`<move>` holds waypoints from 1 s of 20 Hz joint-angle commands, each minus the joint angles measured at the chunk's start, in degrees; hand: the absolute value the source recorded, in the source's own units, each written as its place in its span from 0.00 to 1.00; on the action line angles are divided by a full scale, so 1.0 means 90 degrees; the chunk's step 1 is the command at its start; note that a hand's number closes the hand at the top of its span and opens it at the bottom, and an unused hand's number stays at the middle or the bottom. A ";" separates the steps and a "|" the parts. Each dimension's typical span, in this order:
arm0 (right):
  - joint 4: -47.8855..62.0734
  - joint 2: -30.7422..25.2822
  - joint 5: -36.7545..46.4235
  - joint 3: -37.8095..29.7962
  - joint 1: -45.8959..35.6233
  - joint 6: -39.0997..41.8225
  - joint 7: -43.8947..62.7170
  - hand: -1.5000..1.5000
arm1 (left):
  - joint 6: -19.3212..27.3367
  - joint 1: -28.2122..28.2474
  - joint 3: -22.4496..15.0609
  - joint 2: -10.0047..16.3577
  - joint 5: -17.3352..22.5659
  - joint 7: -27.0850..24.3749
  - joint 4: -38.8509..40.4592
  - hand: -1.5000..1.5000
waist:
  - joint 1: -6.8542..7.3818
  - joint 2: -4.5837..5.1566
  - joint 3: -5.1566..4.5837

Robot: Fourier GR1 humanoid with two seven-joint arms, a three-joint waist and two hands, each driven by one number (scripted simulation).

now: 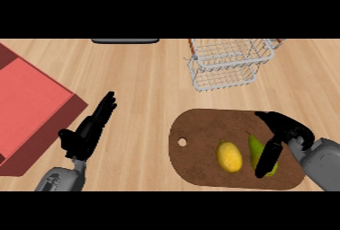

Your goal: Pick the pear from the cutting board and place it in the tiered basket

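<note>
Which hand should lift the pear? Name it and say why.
Right. The right hand is over the board, fingers curled on the pear, with the basket just beyond. The left hand is open, left of the board.

I see the green pear (254, 148) lying lengthwise on the right part of the dark brown cutting board (206, 128), its narrow end pointing away from me, with my right hand (287, 129) curled over it. The white wire tiered basket (225, 67) stands upright beyond the board, apart from it.
</note>
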 commanded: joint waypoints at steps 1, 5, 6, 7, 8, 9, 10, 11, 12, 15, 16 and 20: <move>-0.0048 0.0022 0.0315 -0.0159 0.0500 0.0104 0.0394 0.00 | -0.0035 -0.0115 0.0083 -0.0123 -0.0146 -0.0253 0.0363 0.50 | -0.0020 0.0005 0.0001; 0.0212 0.0525 0.0485 -0.0235 0.0408 0.0301 0.0483 0.00 | -0.0489 0.0047 0.0319 0.0223 0.0064 -0.0072 0.0151 0.50 | 0.0024 0.0007 0.0002; -0.0330 0.0121 0.0432 -0.0403 0.0738 0.0224 0.0548 0.00 | 0.0020 0.0288 -0.0109 -0.0293 -0.0340 -0.0216 0.0039 0.50 | -0.0017 -0.0006 0.0001; -0.0078 0.0618 0.0701 -0.0195 0.0644 0.0068 0.0677 0.00 | -0.0282 -0.0164 0.0314 -0.0002 0.0008 0.0068 0.0033 0.50 | 0.0007 0.0002 0.0002; 0.0176 0.0632 0.0945 -0.0124 0.0885 -0.0081 0.0254 0.00 | -0.0361 -0.0123 0.0347 -0.0125 -0.0060 -0.0551 0.0715 0.50 | -0.0013 0.0014 0.0000; 0.0307 0.0284 0.0722 -0.0598 0.0846 0.0517 -0.0116 0.00 | -0.0333 -0.0047 0.0332 0.0020 -0.0108 -0.0082 0.0096 0.50 | 0.0015 0.0005 0.0004; 0.0024 0.0601 0.0853 -0.0531 0.0767 0.0261 0.0464 0.00 | -0.0213 0.0436 0.0142 -0.0134 -0.0276 -0.0419 -0.0030 0.50 | 0.0030 0.0000 0.0002; 0.0636 0.0916 0.1124 -0.0552 0.0846 0.0142 -0.0119 0.00 | -0.0350 -0.0154 0.0371 -0.0069 -0.0108 -0.0013 0.0153 0.50 | 0.0027 0.0011 0.0004; 0.0040 0.0893 0.1122 -0.0720 0.1008 0.0214 0.0090 1.00 | -0.0467 -0.0316 0.0498 -0.0110 -0.0242 -0.0579 0.0895 0.50 | -0.0009 0.0010 0.0001; 0.0618 0.1315 0.1797 -0.0795 0.0868 -0.0322 -0.0798 1.00 | -0.0373 0.0298 0.0307 -0.0142 -0.0183 -0.0288 -0.0191 0.50 | 0.0064 0.0006 0.0006; 0.0648 0.1541 0.1954 -0.0754 0.0777 -0.0428 -0.0706 1.00 | -0.0496 -0.0148 0.0428 -0.0081 -0.0169 -0.0127 0.0365 0.50 | 0.0038 0.0015 0.0004; 0.0751 0.1480 0.2025 -0.1301 0.0744 0.0038 -0.0972 1.00 | -0.0441 0.0295 0.0312 -0.0205 -0.0331 -0.0201 -0.0008 0.50 | 0.0051 0.0011 0.0004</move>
